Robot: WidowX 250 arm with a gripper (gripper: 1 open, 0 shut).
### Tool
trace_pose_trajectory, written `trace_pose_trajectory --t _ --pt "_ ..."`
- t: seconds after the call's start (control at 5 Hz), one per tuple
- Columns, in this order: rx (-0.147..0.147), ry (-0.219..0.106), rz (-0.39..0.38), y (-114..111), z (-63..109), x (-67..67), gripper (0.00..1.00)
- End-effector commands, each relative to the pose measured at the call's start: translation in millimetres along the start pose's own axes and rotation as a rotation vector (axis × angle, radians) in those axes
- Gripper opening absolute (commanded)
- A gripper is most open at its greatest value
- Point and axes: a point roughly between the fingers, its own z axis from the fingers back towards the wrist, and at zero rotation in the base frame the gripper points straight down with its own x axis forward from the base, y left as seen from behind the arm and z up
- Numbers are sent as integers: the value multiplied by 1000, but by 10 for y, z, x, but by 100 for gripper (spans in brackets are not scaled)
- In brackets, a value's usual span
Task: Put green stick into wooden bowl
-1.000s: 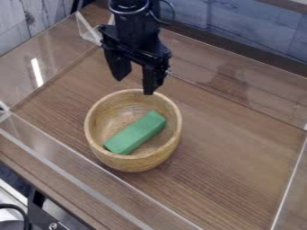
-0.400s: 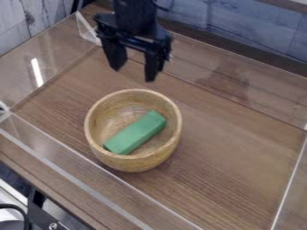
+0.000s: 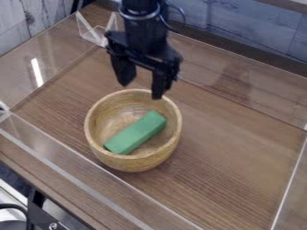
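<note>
Green stick (image 3: 135,132) lay slanted inside the wooden bowl (image 3: 108,154). My fingers (image 3: 159,89) hung apart above the rim, empty. Stick looked light, stiff; I'd pinch its long flat sides mid-length.

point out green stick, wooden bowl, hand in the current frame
green stick (image 3: 135,132): camera view, middle of its top face, inside the bowl.
wooden bowl (image 3: 160,153): camera view, outer wall at right.
hand (image 3: 142,79): camera view, between its open fingertips.
</note>
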Motion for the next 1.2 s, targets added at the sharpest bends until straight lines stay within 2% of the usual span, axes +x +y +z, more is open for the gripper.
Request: trace_pose_trajectory --t 0.0,0.2,0.6,1.0 --pt "11 -61 21 117 249 129 100" --pt "3 -67 31 128 248 111 100" --pt "4 -55 29 235 84 -31 100" --pt "7 -57 135 114 85 149 100"
